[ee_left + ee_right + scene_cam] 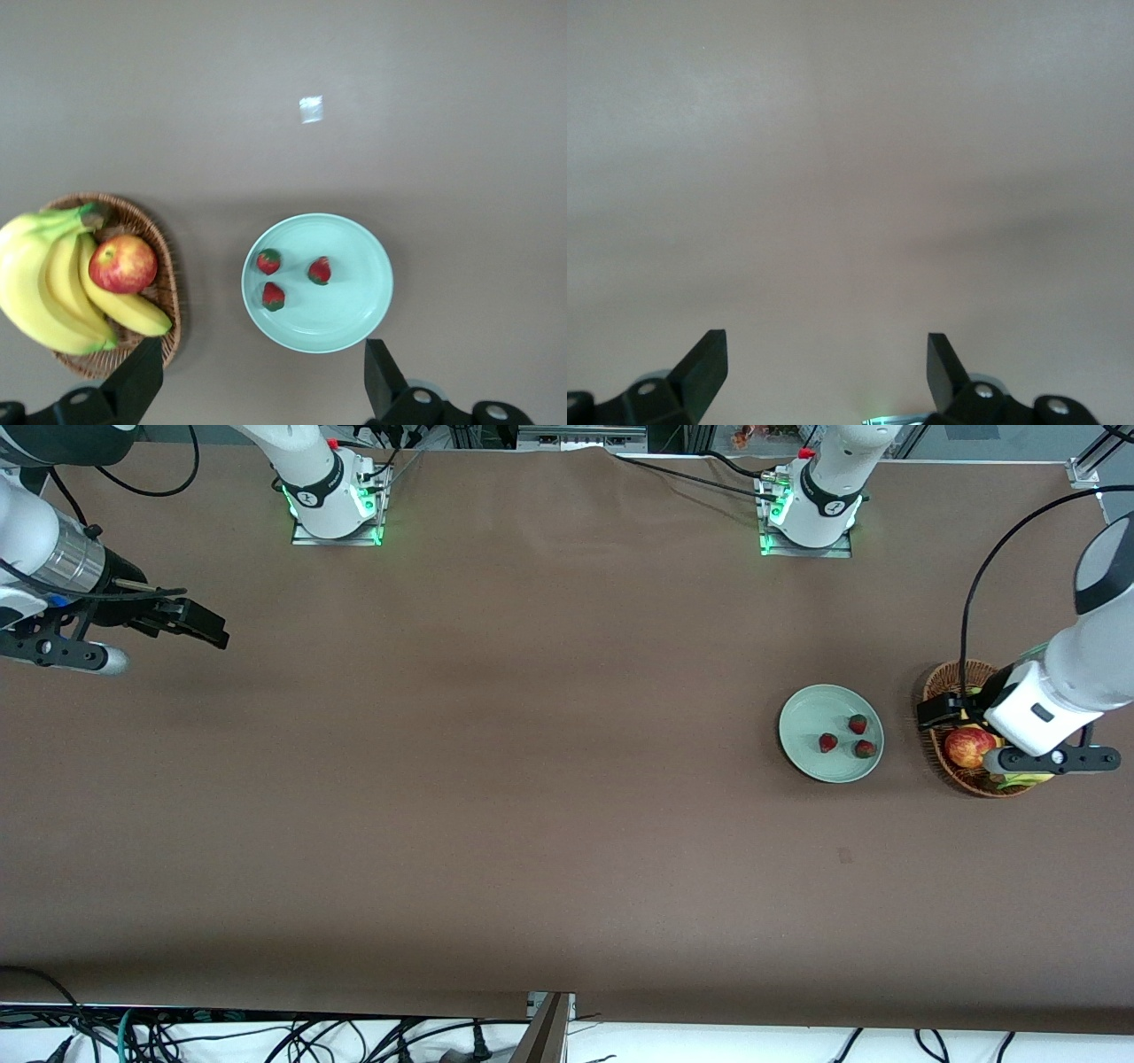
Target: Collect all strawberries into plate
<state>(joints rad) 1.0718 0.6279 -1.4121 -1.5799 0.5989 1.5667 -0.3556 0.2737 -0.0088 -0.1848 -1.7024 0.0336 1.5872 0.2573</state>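
Three strawberries (827, 742) (858, 724) (865, 749) lie inside the pale green plate (802, 708), toward the left arm's end of the table. The left wrist view looks down on the same berries (268, 261) (320, 270) (274, 297) in the plate (354, 301). My left gripper (937, 711) (263, 347) hangs open and empty over the basket's rim beside the plate. My right gripper (213, 633) (826, 341) waits open and empty over bare table at the right arm's end.
A brown wicker basket (939, 682) (168, 292) stands beside the plate, holding a red apple (967, 746) (123, 264) and a bunch of yellow bananas (1028, 778) (44, 283). Brown tabletop stretches between the two arms.
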